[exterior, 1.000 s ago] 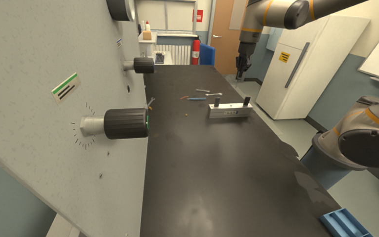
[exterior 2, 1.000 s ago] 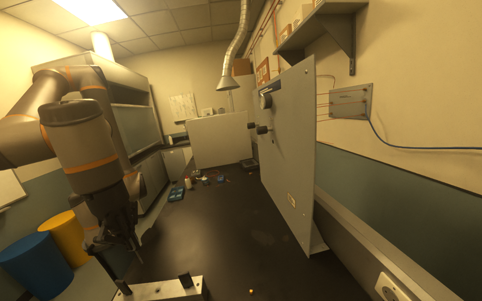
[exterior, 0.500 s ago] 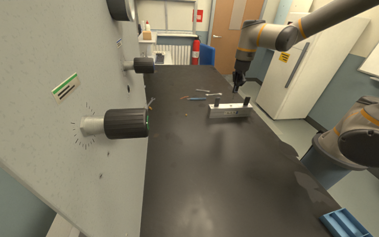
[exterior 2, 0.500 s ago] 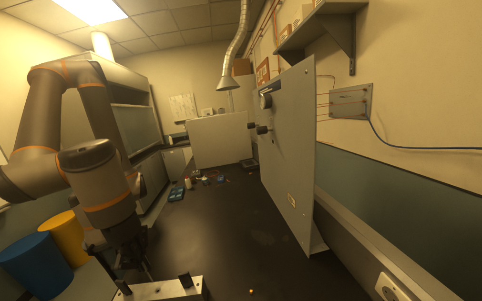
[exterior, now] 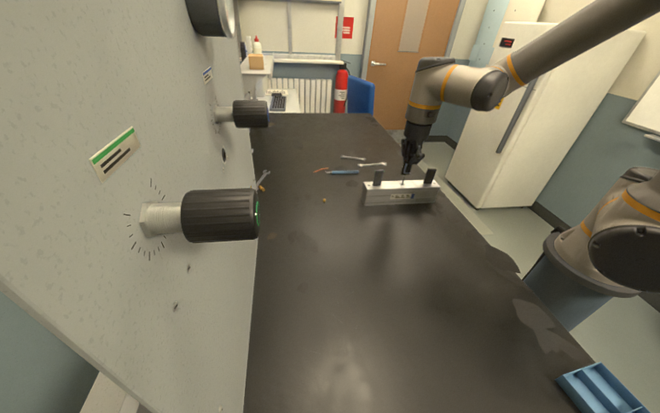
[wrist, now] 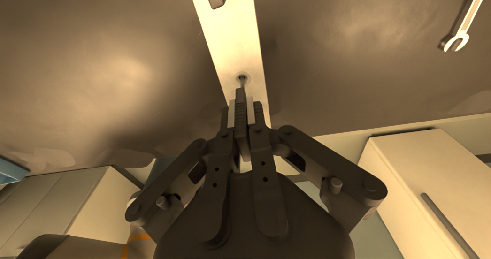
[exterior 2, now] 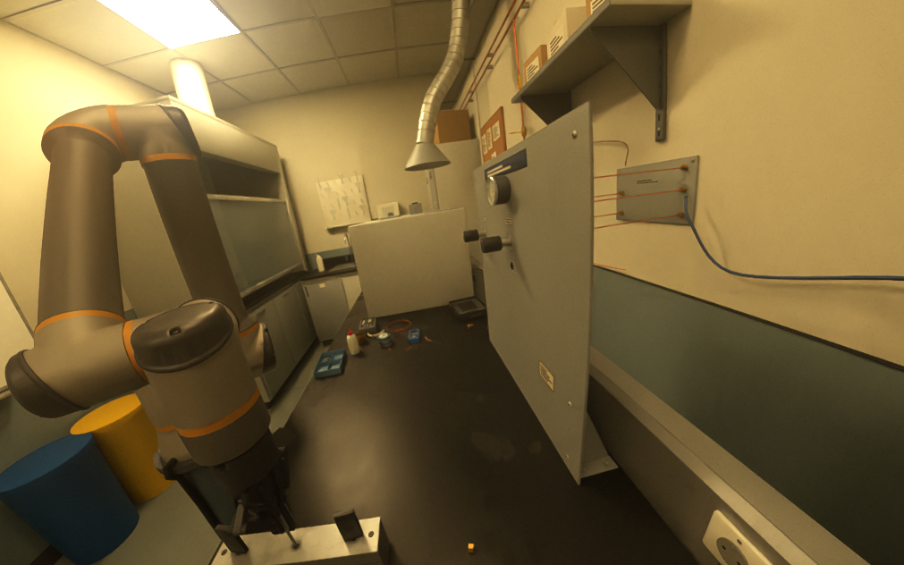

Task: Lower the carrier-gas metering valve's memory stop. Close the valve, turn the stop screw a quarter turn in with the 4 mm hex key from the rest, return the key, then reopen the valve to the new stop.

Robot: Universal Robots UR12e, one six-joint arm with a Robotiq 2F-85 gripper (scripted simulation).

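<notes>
The hex key [wrist: 241,99] is mostly hidden between my fingers; only its ribbed handle top and thin shaft show, the tip reaching into the middle hole of the rest [exterior: 401,191]. My gripper [exterior: 409,164] stands straight above that pale metal rest on the far right of the bench, closed with its fingers clamped on the key's handle. The rest carries two dark pegs, one at each end. The metering valve's black knob [exterior: 219,214] sticks out of the grey panel [exterior: 91,169] on the left, with tick marks around its stem. A small dark hole [exterior: 223,153] sits above it in the panel.
A white refrigerator [exterior: 528,113] stands beyond the bench's right edge, close to the arm. Two spanners [exterior: 372,164], a blue pen [exterior: 343,172] and an orange bit lie behind the rest. A second black knob [exterior: 249,113] projects from the panel. A blue tray [exterior: 599,393] sits at the near corner.
</notes>
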